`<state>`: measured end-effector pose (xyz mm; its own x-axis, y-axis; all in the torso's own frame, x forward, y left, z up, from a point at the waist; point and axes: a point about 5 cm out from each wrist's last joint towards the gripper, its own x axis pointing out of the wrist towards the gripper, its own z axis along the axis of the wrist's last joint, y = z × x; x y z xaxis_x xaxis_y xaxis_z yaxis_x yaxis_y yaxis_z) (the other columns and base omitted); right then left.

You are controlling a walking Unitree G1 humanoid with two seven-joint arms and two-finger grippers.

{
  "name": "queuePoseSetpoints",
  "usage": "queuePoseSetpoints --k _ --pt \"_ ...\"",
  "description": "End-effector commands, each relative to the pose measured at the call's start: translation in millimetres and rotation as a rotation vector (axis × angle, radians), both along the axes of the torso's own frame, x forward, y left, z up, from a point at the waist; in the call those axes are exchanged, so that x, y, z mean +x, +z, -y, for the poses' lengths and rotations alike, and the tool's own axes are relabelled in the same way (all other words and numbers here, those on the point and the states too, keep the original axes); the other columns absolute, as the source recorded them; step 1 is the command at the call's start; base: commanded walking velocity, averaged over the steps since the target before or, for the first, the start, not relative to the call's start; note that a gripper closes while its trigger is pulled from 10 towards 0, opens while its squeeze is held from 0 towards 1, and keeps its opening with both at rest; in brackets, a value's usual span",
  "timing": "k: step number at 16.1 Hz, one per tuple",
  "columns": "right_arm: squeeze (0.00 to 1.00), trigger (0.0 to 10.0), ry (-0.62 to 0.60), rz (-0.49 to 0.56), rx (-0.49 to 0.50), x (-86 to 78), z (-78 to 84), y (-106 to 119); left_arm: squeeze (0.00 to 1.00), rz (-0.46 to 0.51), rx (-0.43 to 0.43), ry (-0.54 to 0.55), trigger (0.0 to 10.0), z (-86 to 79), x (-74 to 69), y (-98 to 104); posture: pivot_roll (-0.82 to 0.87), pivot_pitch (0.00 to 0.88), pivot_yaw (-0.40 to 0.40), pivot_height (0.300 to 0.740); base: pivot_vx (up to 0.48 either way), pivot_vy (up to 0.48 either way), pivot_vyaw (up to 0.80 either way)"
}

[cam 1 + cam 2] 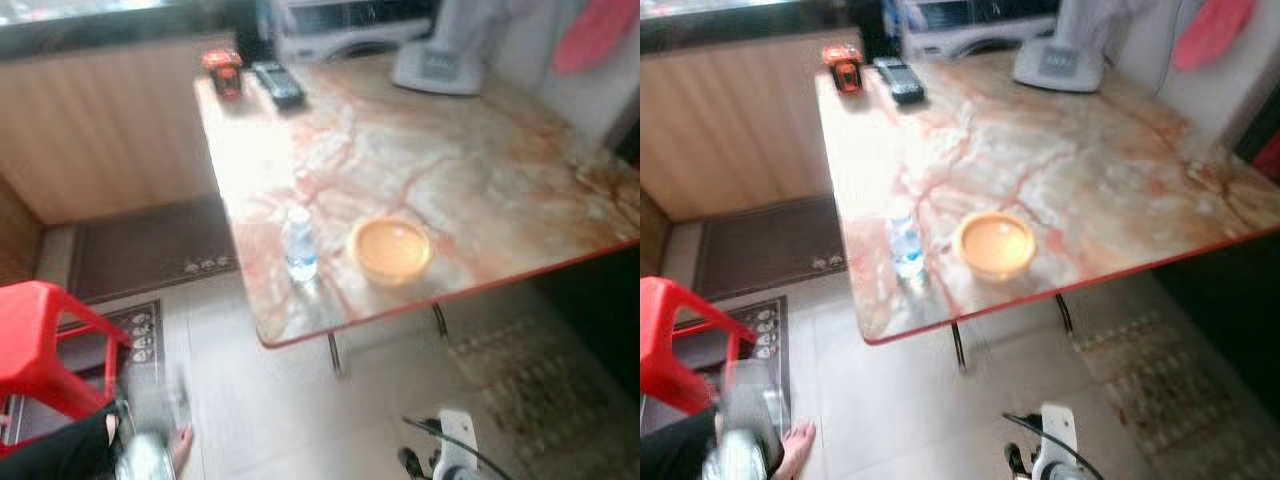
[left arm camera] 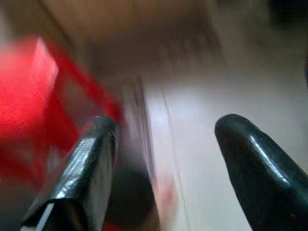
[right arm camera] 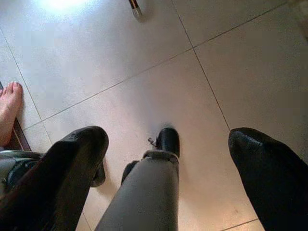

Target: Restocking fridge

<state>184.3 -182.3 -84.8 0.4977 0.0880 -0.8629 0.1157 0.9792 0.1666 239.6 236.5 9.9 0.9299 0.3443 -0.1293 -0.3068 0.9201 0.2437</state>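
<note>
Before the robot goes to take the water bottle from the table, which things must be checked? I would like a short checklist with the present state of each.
1. Water bottle upright near the marble table front edge: ok.
2. Orange bowl apart from the bottle: ok, but close beside it.
3. Left gripper open, holding nothing: ok.
4. Right gripper open, pointed at the floor: ok.
5. Path free: not ok; red stool and a person's bare foot are near the robot's left side.
6. Image sharp enough to aim: not ok, the head views are blurred.
</note>
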Motion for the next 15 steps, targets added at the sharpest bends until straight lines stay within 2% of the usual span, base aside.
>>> queuePoseSetpoints --k 1,3,4,6,7,8,10,11,13,14,15 --pt "0.0 10.0 -0.005 -0.003 -0.004 -3.0 2.1 -1 0.0 0.036 0.031 0.017 10.0 -0.1 -1.2 7 0.02 0.104 0.012 0.74 0.0 0.0 0.0" --pt "0.0 10.0 -0.006 -0.005 -0.003 -3.0 1.9 -1 0.0 0.344 0.073 0.009 10.0 -3.6 23.5 68 0.03 0.106 0.005 0.74 0.0 0.0 0.0" --pt "0.0 10.0 -0.004 -0.005 -0.004 -2.9 2.0 -1 0.0 0.402 0.09 0.002 10.0 -4.4 28.1 82 0.03 0.105 0.003 0.74 0.0 0.0 0.0" --pt "0.0 10.0 -0.005 0.001 -0.003 -2.1 3.1 -1 0.0 0.582 0.133 -0.037 10.0 -1.8 41.3 141 0.04 0.105 -0.003 0.74 0.0 0.0 0.0" --pt "0.0 10.0 -0.011 0.006 0.0 -1.7 3.4 0 0.0 0.624 0.147 -0.076 10.0 4.2 45.7 158 0.04 0.103 -0.007 0.74 0.0 0.0 0.0" --pt "0.0 10.0 -0.016 0.011 0.001 -1.2 3.8 0 0.0 0.686 0.141 -0.178 10.0 20.6 54.0 183 0.04 0.102 -0.006 0.74 0.0 0.0 0.0" --pt "0.0 10.0 -0.023 0.02 0.006 -0.8 4.0 0 0.0 0.704 0.091 -0.362 10.0 54.0 62.3 203 0.03 0.104 -0.006 0.74 0.0 0.0 0.0" --pt "0.0 10.0 -0.025 0.021 0.007 -0.9 3.9 0 0.0 0.706 0.069 -0.405 10.0 66.8 62.3 206 0.03 0.106 -0.006 0.74 0.0 0.0 0.0" --pt "0.0 10.0 -0.023 0.021 0.007 -1.0 3.9 0 0.0 0.704 0.038 -0.404 10.0 73.2 61.6 208 0.02 0.112 -0.006 0.74 0.0 0.0 0.0" --pt "0.0 10.0 -0.021 0.021 0.009 -1.0 3.4 0 0.0 0.688 -0.049 -0.386 10.0 76.3 61.6 208 0.02 0.114 -0.006 0.74 0.0 0.0 0.0" --pt "0.0 10.0 -0.02 0.021 0.008 -1.0 3.5 0 0.0 0.687 -0.028 -0.396 10.0 77.1 61.9 210 0.02 0.116 -0.005 0.74 0.0 0.0 0.0"
